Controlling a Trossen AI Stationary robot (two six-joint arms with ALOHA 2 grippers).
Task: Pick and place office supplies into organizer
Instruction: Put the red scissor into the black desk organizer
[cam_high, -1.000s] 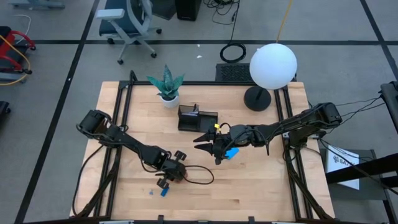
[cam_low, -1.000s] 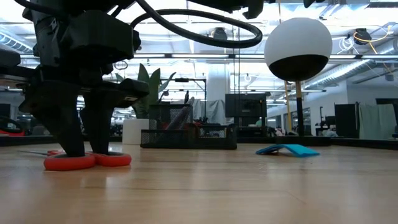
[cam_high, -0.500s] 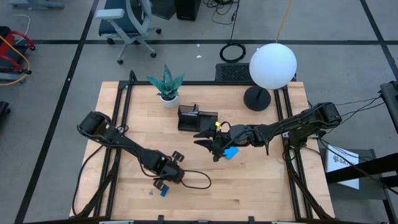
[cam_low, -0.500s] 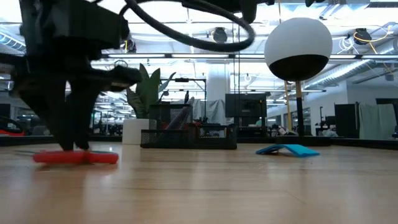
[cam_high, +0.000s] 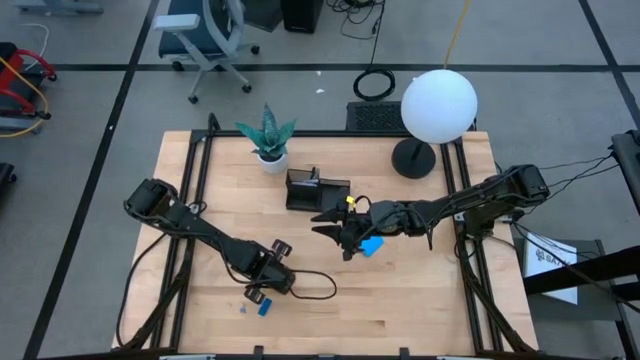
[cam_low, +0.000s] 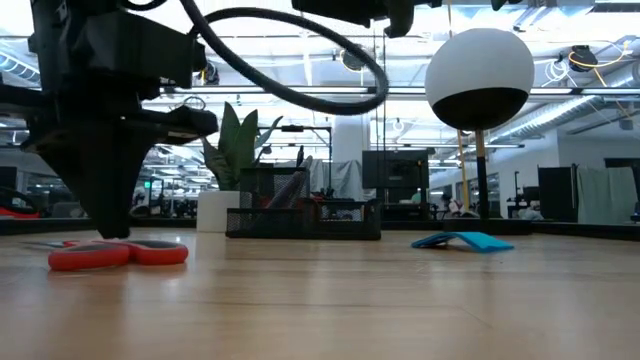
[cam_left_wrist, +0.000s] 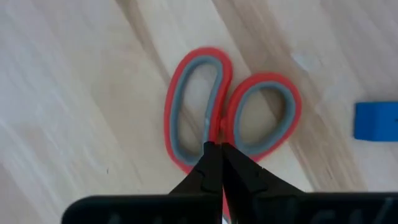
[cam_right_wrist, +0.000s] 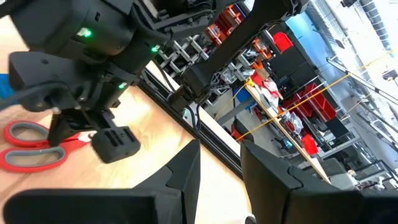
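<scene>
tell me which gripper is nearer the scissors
Left. The left gripper is shut empty just above the scissors handles. The right gripper hangs well away, by the notepad.

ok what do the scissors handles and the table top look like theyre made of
Scissors handles: likely plastic, matte red loops with a grey lining that looks softer, perhaps rubbery. Table top: wood, pale with visible grain streaks and plank seams, under a light satin finish. The left gripper is shut empty just above the scissors where the loops meet.
</scene>
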